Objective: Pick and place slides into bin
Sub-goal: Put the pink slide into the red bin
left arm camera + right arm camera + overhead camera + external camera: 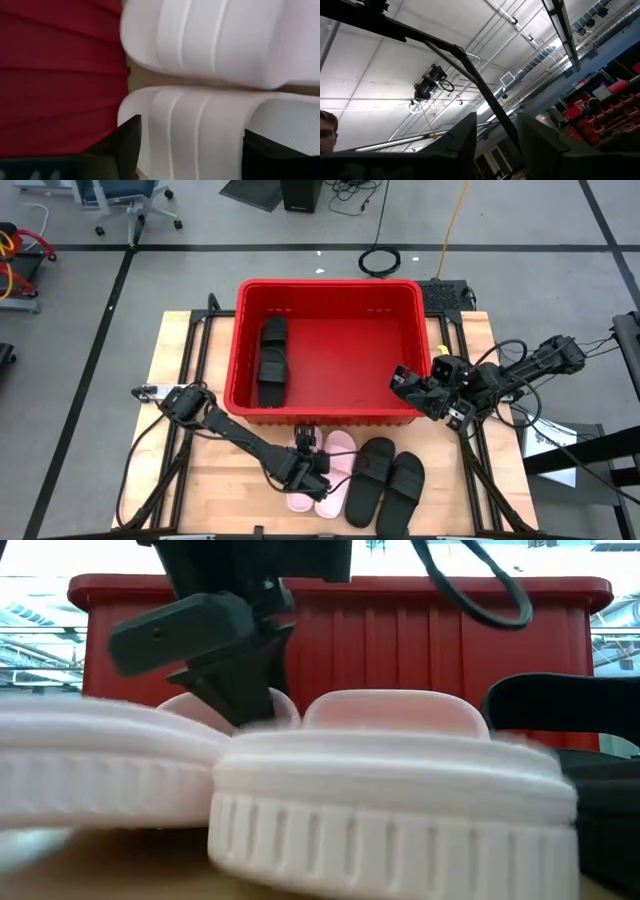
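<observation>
The bench [190, 480], a pale wooden top, carries everything. On its far half sits the bin [330, 288], a large red crate, with two black slides [272, 360] already lying against its left inside wall.

Just near of the bin's front wall, four more slides lie side by side: a black pair [388, 478] to the right and a pink pair [335, 470] to the left, touching each other.

The left tool [310, 463] is down on the pink pair, its fingers [127, 145] spread wide and standing on either side of one pink slide [200, 135] near its strap; they straddle it and have not yet clenched. The right tool [420, 392] hangs over the bin's right front corner, turned upward toward the ceiling, jaws parted with nothing between them.

The pink slide looks like moulded foam: probably light, springy and a little grippy, not fragile. The broad strap is likely the best place to take hold, since it stands clear of the bench and gives the fingers two faces to pinch. The sole is wider and may squash or pivot, so a grip there could let the slide swing.
</observation>
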Controlling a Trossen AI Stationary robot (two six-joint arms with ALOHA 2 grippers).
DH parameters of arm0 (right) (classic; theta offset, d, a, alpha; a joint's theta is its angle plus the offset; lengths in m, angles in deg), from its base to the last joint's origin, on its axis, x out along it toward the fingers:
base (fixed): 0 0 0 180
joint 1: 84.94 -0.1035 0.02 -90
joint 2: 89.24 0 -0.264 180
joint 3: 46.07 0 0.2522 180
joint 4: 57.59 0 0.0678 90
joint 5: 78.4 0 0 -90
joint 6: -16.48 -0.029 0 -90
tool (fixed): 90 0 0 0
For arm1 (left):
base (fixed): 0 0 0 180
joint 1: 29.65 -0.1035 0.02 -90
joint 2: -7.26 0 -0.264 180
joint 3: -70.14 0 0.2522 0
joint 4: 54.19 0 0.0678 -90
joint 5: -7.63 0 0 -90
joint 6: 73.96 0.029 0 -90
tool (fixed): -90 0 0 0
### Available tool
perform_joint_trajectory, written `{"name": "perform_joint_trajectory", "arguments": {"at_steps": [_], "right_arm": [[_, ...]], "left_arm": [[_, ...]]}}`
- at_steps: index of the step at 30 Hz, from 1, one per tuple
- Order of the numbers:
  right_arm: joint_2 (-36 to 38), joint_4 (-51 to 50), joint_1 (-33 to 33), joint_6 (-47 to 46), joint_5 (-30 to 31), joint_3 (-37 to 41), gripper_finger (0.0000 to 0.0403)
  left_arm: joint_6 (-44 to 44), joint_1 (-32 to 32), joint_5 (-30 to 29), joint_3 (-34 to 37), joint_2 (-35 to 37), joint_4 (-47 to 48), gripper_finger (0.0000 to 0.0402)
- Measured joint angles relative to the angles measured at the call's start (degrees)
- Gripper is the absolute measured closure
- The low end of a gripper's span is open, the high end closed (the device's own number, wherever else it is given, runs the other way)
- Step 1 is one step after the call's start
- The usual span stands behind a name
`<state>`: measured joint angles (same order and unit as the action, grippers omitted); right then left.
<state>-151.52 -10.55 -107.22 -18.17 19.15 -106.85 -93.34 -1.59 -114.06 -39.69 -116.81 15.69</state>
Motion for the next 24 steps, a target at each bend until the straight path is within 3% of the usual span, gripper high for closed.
{"name": "perform_joint_trajectory", "arguments": {"at_steps": [3, 12, 24], "right_arm": [[0.0, 0.2, 0.0, 0.0, 0.0, 0.0, 0.0273], [0.0, 0.0, 0.0, 0.4, 0.0, 0.0, 0.0273], [0.0, -0.2, 0.0, 0.9, 0.1, 0.0, 0.0273]], "left_arm": [[-0.6, -1.3, 0.6, 0.3, -0.1, 0.4, 0.0215], [-0.3, -3.4, 5.5, 0.3, -0.1, 0.8, 0.0388], [-1.6, 0.1, 11.3, 0.4, 2.0, 4.0, 0.0394]]}}
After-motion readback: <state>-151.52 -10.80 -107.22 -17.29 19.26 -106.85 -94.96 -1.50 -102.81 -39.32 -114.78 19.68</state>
